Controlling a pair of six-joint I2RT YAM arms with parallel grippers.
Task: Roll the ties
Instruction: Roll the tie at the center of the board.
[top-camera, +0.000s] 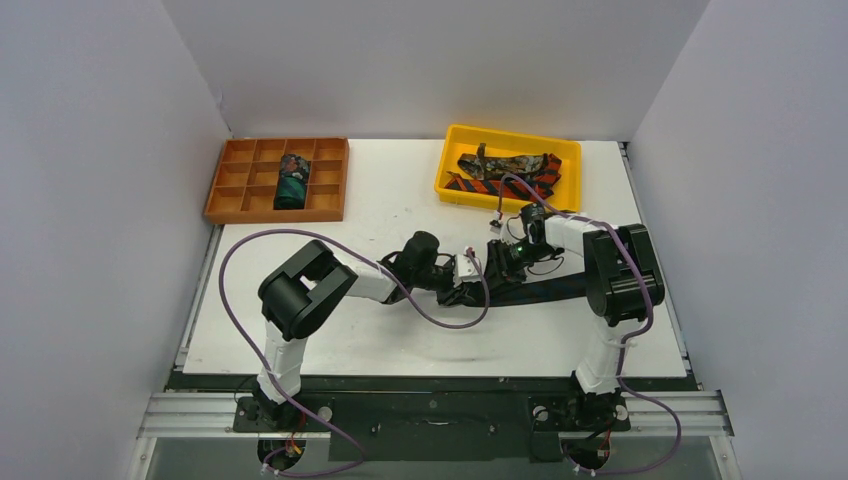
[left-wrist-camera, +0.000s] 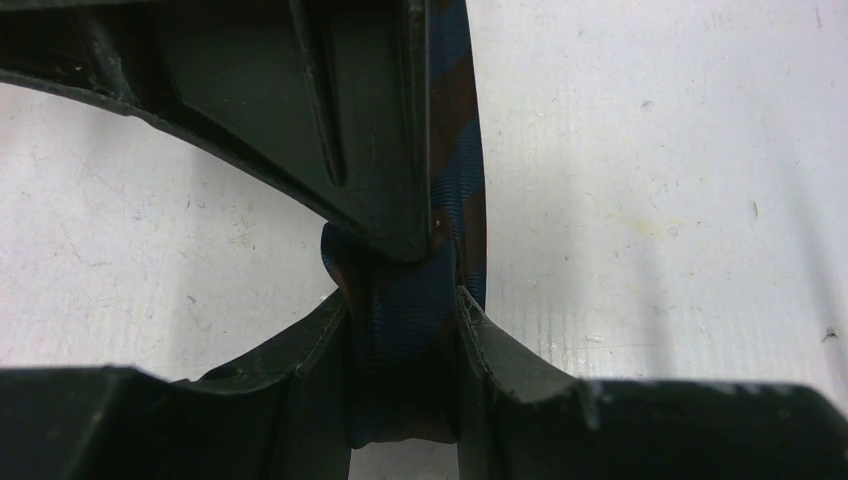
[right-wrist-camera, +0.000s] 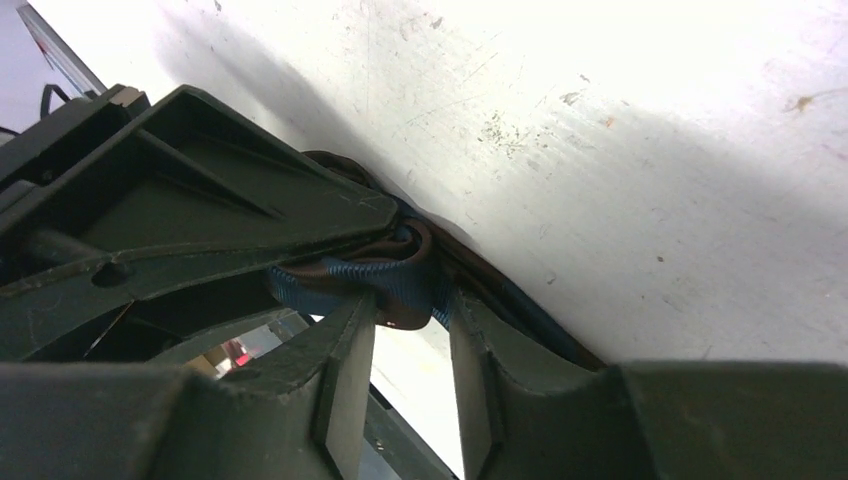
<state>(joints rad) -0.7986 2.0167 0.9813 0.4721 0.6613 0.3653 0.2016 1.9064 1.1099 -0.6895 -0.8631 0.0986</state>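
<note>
White tabletop (top-camera: 380, 205) between grey walls (top-camera: 100, 200): at far left one dark teal roll (top-camera: 292, 180) sits finished in the orange divided tray (top-camera: 225, 205). Mid-table the left gripper (left-wrist-camera: 400, 310) clamps the navy tie (top-camera: 555, 290), whose roll looks barely begun, and the right gripper (right-wrist-camera: 410, 300) pinches its curled end. At far right the red-orange striped tie (top-camera: 480, 187) and mottled brown tie (top-camera: 515, 162) lie unrolled in the yellow bin (top-camera: 445, 170), so most work looks undone.

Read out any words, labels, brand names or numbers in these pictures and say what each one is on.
None. No readable word, number, label or logo shows on the orange tray, the yellow bin, the table, or the striped tie in the wrist views.
</note>
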